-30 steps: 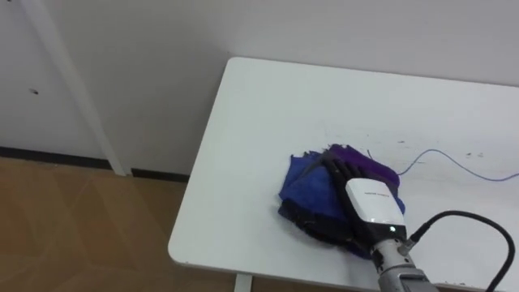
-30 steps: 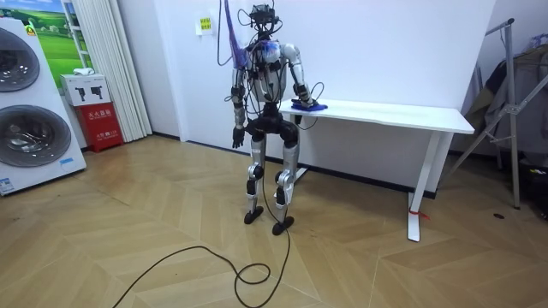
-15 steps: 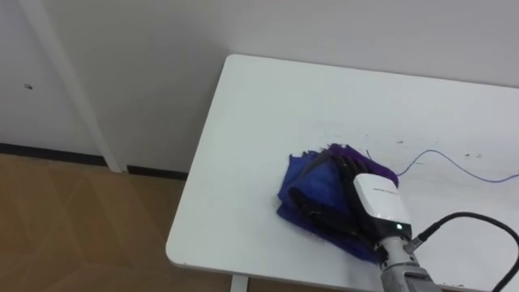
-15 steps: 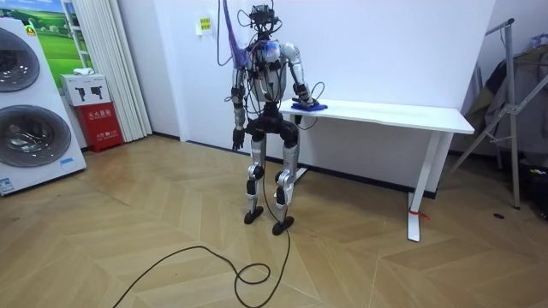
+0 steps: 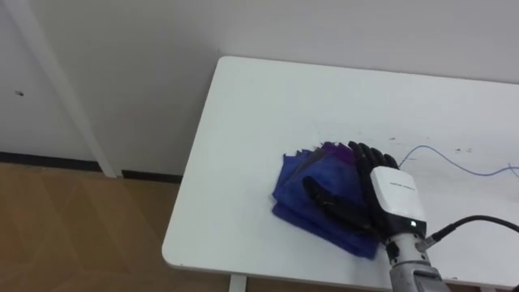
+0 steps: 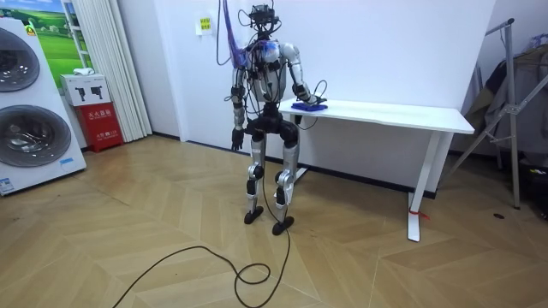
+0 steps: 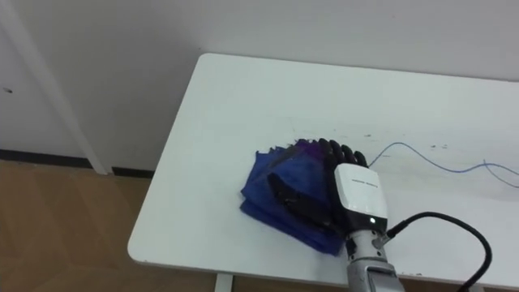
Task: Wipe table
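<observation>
Far left of the room view, washing machines (image 6: 26,128): two white units stacked, round doors facing the room.
Red box (image 6: 101,124): on the floor just right of the machines, before a pale curtain.
Floor (image 5: 65,231): wood laid in a herringbone pattern, running under the desk.
Wall (image 5: 122,57): plain white, behind the desk's far edge.
Robot's stance: upright on both legs at the desk's end on the room view's left, turned toward the wall.
Left hand (image 6: 235,139): hangs at the robot's side, well apart from the desk; whether its fingers are straight or curled cannot be told.
Desk (image 5: 259,105): white top with rounded corners; its near left corner lies clear of the cloth.
Cloth (image 5: 302,185): blue with a purple part at its far edge, rumpled and folded, lying on the desk near the left front corner.
Right hand (image 5: 388,193): palm down on the right half of the cloth, forearm entering from the lower right.
Fingers (image 5: 366,154): straight and spread, pressed flat on the cloth, tips at its far purple edge; thumb stretched out leftward across the blue part; nothing is gripped.
Blue line (image 5: 454,162): thin and curving over the desk right of the hand; drawn mark or thread cannot be told.
</observation>
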Available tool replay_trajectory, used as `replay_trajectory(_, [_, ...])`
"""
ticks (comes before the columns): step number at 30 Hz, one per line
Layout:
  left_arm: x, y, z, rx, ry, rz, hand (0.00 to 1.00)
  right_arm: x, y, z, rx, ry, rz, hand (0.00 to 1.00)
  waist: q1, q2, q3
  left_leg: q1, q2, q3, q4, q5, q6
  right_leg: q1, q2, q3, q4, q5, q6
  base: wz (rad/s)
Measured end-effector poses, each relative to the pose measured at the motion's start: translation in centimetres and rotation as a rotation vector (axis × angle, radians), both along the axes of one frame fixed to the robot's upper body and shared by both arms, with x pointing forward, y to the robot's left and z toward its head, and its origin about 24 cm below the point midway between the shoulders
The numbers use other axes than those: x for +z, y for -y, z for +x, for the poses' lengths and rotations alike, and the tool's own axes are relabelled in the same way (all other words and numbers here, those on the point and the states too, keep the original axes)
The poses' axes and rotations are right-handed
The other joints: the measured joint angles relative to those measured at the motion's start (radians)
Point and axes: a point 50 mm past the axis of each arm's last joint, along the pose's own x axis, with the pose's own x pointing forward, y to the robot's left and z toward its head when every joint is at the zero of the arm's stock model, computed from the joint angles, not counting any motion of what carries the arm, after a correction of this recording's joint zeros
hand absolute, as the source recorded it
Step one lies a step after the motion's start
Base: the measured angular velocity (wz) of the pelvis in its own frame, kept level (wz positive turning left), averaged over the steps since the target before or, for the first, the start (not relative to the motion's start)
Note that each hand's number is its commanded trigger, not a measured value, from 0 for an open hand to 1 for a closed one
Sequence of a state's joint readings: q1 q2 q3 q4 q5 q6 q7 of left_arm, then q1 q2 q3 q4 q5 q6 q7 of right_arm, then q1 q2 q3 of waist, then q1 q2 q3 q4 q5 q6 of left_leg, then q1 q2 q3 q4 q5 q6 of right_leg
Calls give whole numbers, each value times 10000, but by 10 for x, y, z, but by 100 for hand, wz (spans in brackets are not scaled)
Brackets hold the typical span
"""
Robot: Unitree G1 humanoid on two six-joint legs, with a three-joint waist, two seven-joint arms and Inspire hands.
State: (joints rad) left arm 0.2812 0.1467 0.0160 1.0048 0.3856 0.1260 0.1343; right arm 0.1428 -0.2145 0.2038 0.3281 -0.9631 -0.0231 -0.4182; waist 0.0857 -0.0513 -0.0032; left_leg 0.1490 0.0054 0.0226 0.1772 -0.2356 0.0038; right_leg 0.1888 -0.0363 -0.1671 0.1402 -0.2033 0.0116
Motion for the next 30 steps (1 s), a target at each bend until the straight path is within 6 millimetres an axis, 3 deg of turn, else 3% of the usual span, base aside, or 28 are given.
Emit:
replay_trajectory(15, [1,-2,4,2,-55,23,0,-19,2,-17,320,-1214,-1619,0,85,-59,-36,-126,15,3,63,-1,0,-164,6,16,117,0,-1,0])
replay_trajectory(16, [1,-2,3,-6,-56,25,0,-19,1,-18,302,-1258,-1641,63,97,-60,-35,-106,15,2,63,-1,0,-149,6,13,117,0,0,0])
replay_trajectory(17, [1,-2,3,-9,-44,27,0,-20,1,-18,299,-1276,-1658,100,85,-62,-34,-94,15,3,60,-1,0,-142,6,14,120,0,0,0])
replay_trajectory(30, [1,-2,6,-229,-23,39,0,-5,-2,-4,264,-66,-1750,100,261,-151,-38,-77,22,-26,-56,-6,2,-126,16,-41,146,5,6,0])
